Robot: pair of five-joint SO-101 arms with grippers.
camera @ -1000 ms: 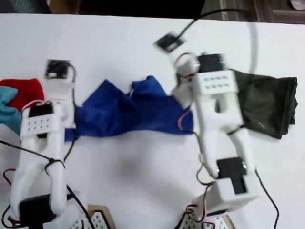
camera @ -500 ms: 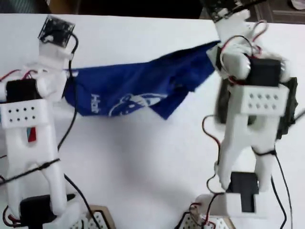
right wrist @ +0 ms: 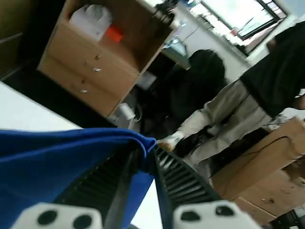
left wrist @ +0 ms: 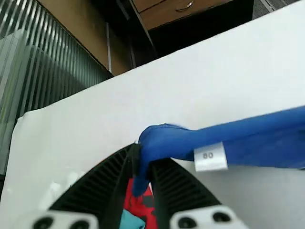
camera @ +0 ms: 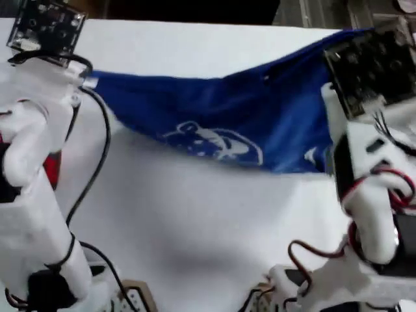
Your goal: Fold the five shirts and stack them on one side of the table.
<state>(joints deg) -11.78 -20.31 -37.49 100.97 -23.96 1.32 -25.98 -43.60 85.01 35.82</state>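
The left gripper (left wrist: 141, 174) pinches one end of the blue cloth shirt with white print (camera: 221, 127); the right gripper (right wrist: 144, 160) clamps the other. It hangs stretched above the far edge of the white worktop (camera: 195, 221). This looks like the spreading step; next, both arms should lower it flat together.

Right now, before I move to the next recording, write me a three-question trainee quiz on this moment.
1. True or false: the blue shirt lies crumpled in a heap on the table.
2. The left gripper is: A) shut on an edge of the blue shirt, B) open above the table, C) shut on a cable.
3. How many grippers hold the blue shirt?
Key: 1 false, it is stretched out between the two grippers; 2 A; 3 two, the right gripper clamps the other end.
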